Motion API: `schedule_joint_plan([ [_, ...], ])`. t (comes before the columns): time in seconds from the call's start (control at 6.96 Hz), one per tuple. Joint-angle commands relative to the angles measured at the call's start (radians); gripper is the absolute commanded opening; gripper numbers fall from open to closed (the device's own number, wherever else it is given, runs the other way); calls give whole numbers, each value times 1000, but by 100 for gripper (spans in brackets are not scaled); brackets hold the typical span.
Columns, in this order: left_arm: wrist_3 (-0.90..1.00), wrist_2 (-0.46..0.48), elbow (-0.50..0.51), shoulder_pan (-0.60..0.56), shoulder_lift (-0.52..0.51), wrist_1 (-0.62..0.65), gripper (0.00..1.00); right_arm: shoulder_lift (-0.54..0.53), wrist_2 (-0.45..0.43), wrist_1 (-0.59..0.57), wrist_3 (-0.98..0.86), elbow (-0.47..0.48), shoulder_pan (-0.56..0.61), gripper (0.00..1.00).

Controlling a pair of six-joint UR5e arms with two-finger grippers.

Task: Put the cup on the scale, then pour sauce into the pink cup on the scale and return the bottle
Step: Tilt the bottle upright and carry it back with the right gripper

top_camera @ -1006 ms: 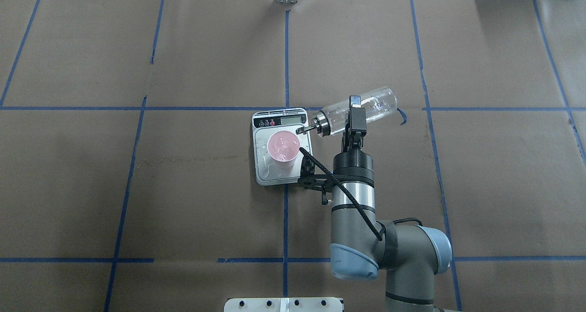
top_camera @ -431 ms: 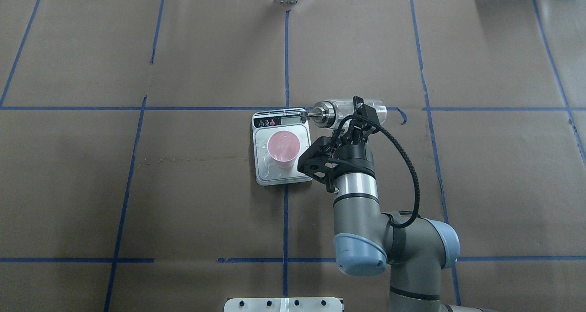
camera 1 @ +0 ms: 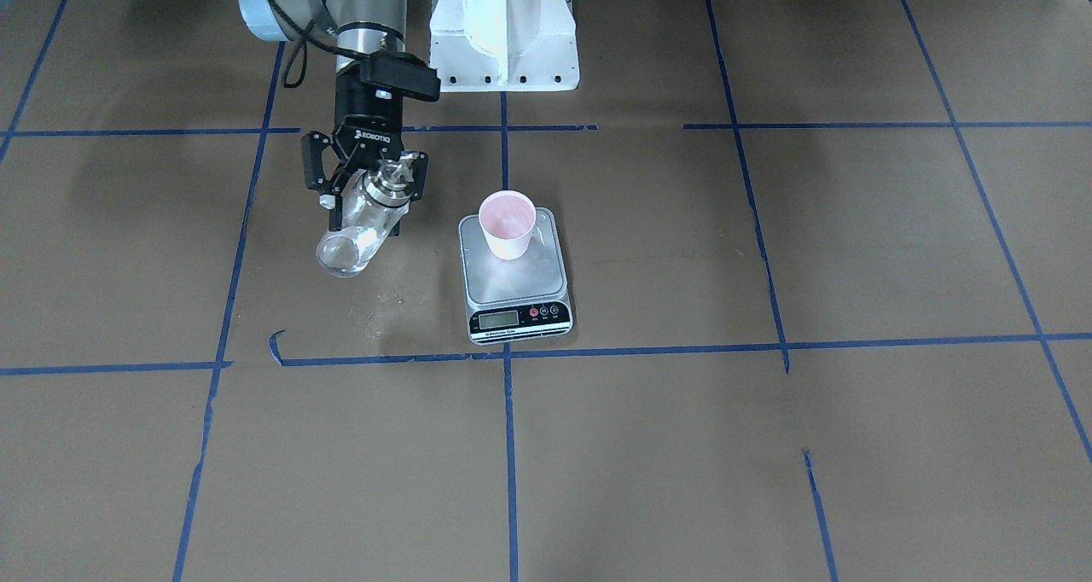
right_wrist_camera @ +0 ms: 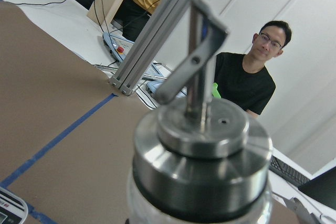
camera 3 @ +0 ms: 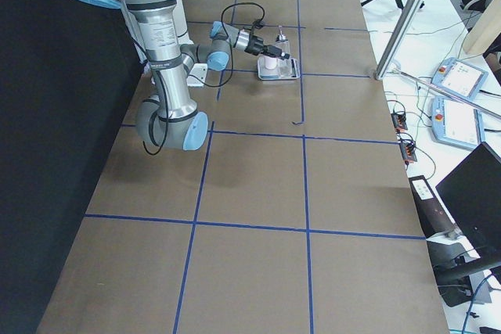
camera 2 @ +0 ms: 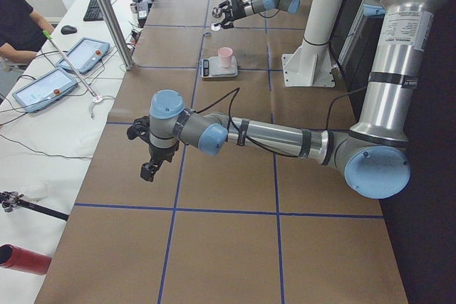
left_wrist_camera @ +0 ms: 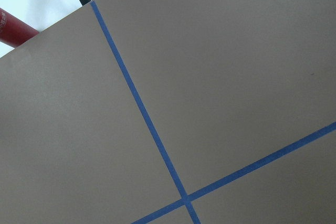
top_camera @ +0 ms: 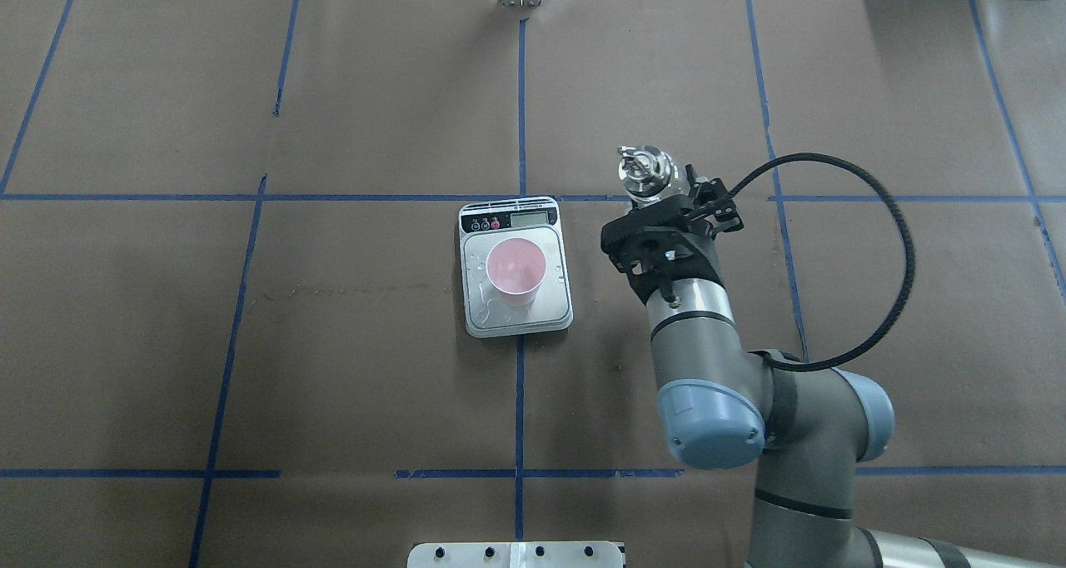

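Showing what is judged to be the return step: the right gripper [camera 1: 368,200] has its two fingers clamped on the clear glass bottle [camera 1: 348,249]. It grips the cylindrical body just below the shiny metal collar [top_camera: 641,176]. The bottle is tilted with the spout on top. Its base hangs clear of the table [top_camera: 333,343]. Taking the overhead view as a dial with 12 o'clock away from the robot, the bottle is at about 2 o'clock from the scale [top_camera: 479,318], apart from it. The pink cup [top_camera: 516,270] stands upright on the weighing plate, slightly toward 12 o'clock of the plate's middle. A few droplets show on the plate at the cup's 9 o'clock. How much sauce is left in the bottle cannot be made out. The bottle should handle as a rigid, smooth and breakable thing. Its weight probably lies mostly in the glass and the metal top, so it is likely top-heavy and slippery where wet. The best hold is therefore judged to be across the straight glass wall, as it is held here, rather than on the collar or spout. It should be set down gently and level. The left gripper [camera 2: 148,170] hangs over bare table well toward 9 o'clock, and whether its fingers are parted cannot be told.
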Motion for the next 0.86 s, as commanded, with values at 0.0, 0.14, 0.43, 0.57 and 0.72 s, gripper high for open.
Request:
schedule_joint_plan([
  [0.0,-2,1,-25,0,0,1,100,-200,80,12,222,166,24,0],
  [0.14,-3,1,-31,0,0,1,100,-258,101,74,321,164,45,0],
  [0.43,-3,1,-47,0,0,1,100,-328,196,150,458,141,93,0],
  [0.57,-3,1,-54,0,0,1,100,-331,197,210,576,82,96,0],
  [0.72,-3,3,-57,0,-2,1,100,-339,194,237,588,32,97,0],
])
